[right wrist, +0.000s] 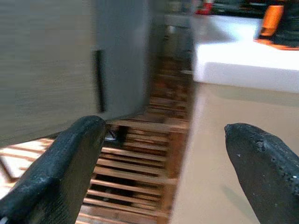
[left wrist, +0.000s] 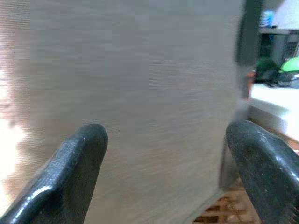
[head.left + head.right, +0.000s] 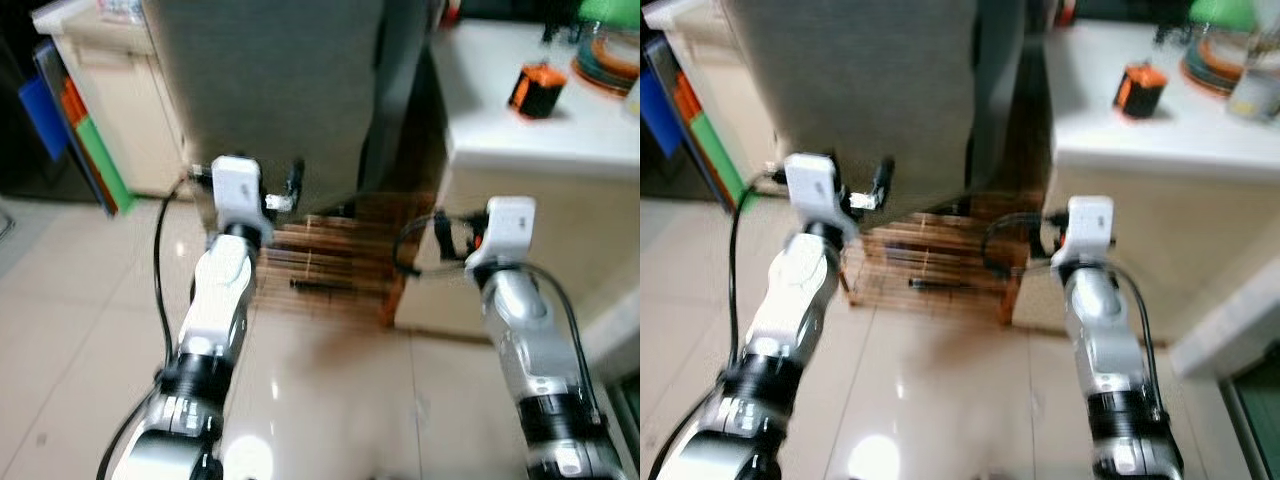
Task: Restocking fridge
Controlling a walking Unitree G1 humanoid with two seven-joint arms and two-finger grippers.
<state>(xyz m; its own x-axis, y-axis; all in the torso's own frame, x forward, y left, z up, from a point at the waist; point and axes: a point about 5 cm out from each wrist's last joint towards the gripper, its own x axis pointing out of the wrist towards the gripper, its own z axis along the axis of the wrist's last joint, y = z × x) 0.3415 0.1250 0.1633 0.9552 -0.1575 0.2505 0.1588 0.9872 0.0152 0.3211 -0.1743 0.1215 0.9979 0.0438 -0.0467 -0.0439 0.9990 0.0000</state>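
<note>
A tall grey fridge (image 3: 265,85) stands straight ahead on a low wooden slatted platform (image 3: 330,265), its door shut. My left gripper (image 3: 292,185) is raised in front of the fridge's lower front, open, with nothing between its fingers (image 2: 70,172). My right gripper (image 3: 440,240) is held out beside the white counter (image 3: 530,120), open and holding nothing, its fingers (image 1: 65,163) pointing at the gap between fridge and counter. An orange and black container (image 3: 537,90) sits on the counter.
Stacked plates (image 3: 605,60) and a green object (image 3: 605,12) are at the counter's far right. A cream cabinet (image 3: 110,100) with blue, orange and green boards (image 3: 85,130) leaning against it stands left of the fridge. Glossy tiled floor (image 3: 80,330) lies below.
</note>
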